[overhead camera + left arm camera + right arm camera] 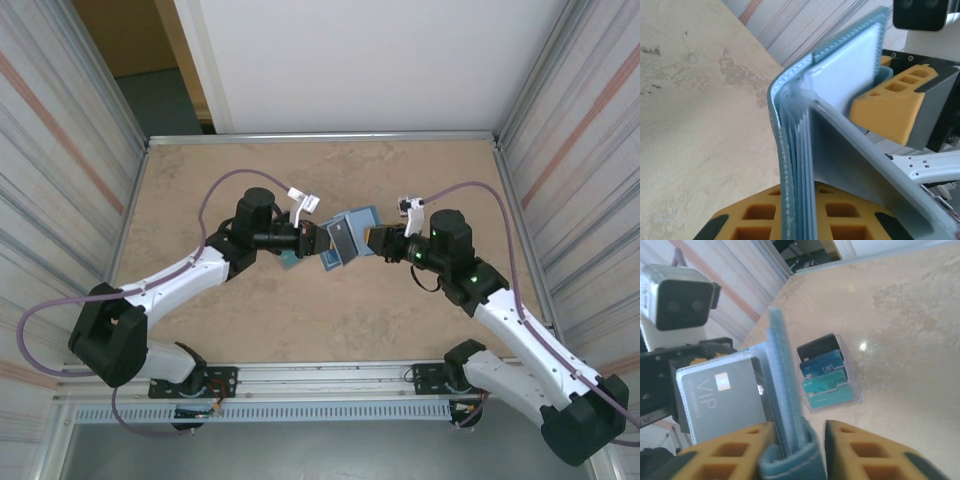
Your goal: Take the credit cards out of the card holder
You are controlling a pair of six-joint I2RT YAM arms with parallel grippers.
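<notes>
Both my left fingers and my right fingers pinch one flap each of the open card holder. Black, blue and green credit cards sit in a clear sleeve just beside it.

Light in the overhead view is bright and even, and only soft, short shadows lie on the table. The white wall behind is almost washed out. In the left wrist view the card holder is very near the lens, so its lower edges are blurred and its clear pocket glows white. In the right wrist view a small glare spot shines beside the credit cards, and the near yellow fingers are out of focus.
</notes>
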